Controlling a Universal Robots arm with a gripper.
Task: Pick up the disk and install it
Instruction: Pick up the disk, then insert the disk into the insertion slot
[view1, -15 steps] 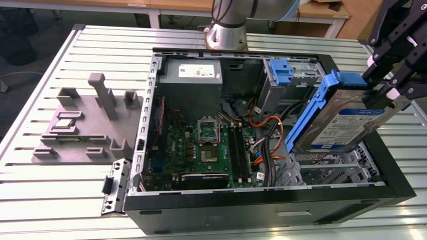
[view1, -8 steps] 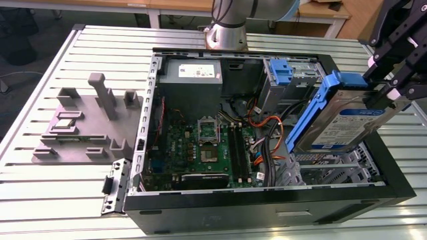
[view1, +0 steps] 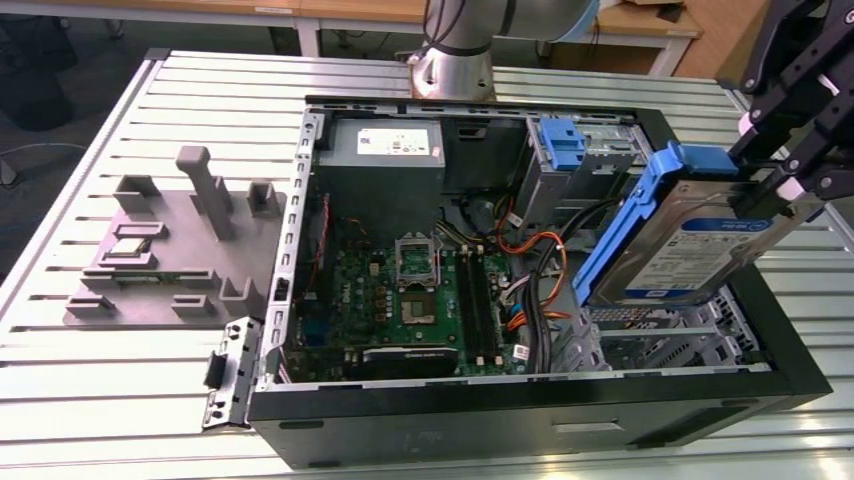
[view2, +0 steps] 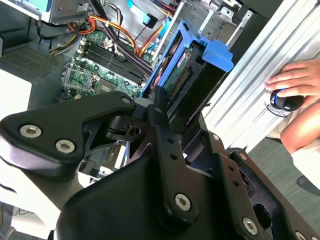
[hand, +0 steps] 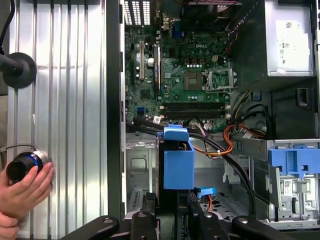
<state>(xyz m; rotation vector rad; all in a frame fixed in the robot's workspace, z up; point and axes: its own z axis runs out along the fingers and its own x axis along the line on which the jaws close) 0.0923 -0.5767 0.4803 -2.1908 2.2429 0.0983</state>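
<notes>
Blue-framed disk (view1: 687, 250) hangs tilted, gripped in the pincer (view1: 785, 180) over the drive cage (view1: 654, 340) at the exterior view's right of the open case (view1: 534, 420), so it could snag the loose orange cables (view1: 547, 250) or jam crooked on the cage rim.

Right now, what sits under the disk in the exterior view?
The disk, tilted in the pincer, hangs above the metal drive cage, with orange cables beside. The cage floor directly beneath it is open.
</notes>
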